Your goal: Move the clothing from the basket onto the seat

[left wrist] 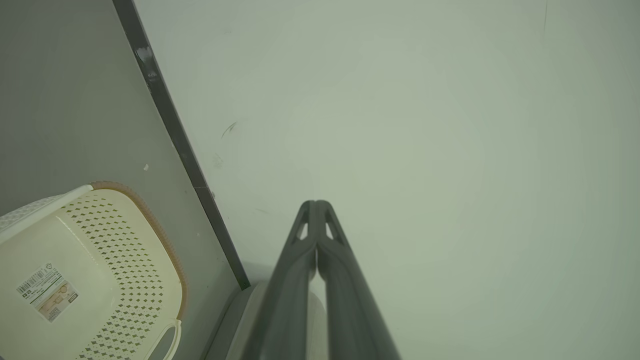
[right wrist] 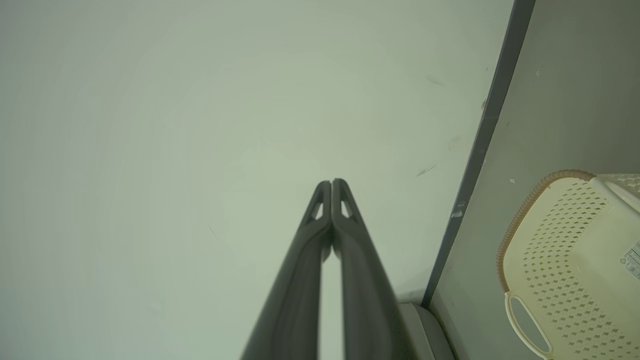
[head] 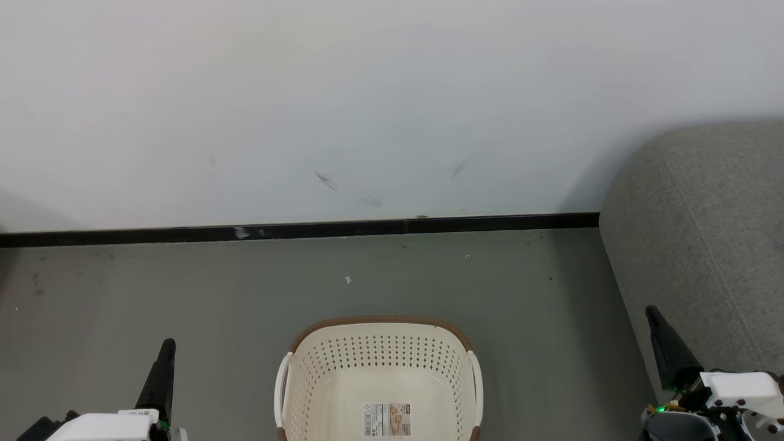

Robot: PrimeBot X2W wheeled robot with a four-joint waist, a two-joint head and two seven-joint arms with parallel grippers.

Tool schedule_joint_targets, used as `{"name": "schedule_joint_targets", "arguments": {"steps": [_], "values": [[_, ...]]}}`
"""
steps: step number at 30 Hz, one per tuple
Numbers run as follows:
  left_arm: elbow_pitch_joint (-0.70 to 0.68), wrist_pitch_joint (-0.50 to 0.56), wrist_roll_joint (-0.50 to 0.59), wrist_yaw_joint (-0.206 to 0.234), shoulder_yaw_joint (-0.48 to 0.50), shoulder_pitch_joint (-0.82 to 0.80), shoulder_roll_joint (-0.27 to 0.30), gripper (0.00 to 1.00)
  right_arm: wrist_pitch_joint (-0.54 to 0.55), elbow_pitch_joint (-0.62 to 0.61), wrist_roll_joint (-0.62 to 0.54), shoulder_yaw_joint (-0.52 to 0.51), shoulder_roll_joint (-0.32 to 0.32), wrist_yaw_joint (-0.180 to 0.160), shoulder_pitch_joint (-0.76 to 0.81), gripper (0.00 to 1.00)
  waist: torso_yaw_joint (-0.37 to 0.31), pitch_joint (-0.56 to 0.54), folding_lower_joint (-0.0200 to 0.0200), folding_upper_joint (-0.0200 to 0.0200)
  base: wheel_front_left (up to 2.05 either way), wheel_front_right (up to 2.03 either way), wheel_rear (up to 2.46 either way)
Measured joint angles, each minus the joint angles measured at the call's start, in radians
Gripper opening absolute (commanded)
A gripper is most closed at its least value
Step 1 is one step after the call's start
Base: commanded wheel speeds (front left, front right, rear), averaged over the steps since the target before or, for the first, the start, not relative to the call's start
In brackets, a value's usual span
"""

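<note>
Both your left hand (left wrist: 316, 206) and right hand (right wrist: 332, 184) are pressed together, empty. The basket (head: 380, 321) sits between them, bare to its label (head: 387, 419); the seat (head: 704, 214) flanks your right hand. Expect clothing light, limp: pinch a bunched fold.

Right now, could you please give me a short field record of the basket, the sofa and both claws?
laundry basket: cream, perforated, brown rim, standing on the grey floor
contents: visible inside bare except a paper label
sofa: grey fabric, to the basket's right, apart from it
left claw: shut, empty, left of the basket
right claw: shut, empty, by the sofa
backdrop: white wall with black skirting
</note>
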Motion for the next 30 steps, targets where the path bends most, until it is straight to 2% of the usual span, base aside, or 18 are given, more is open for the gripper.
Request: {"name": "schedule_joint_targets", "arguments": {"steps": [30], "values": [[0.003, 0.003, 0.000, 0.000, 0.001, -0.001, 0.000, 0.00, 0.007, 0.002, 0.000, -0.002, 0.000, 0.000, -0.003, 0.00, 0.000, 0.000, -0.0001, 0.0000, 0.00, 0.00, 0.00]]}}
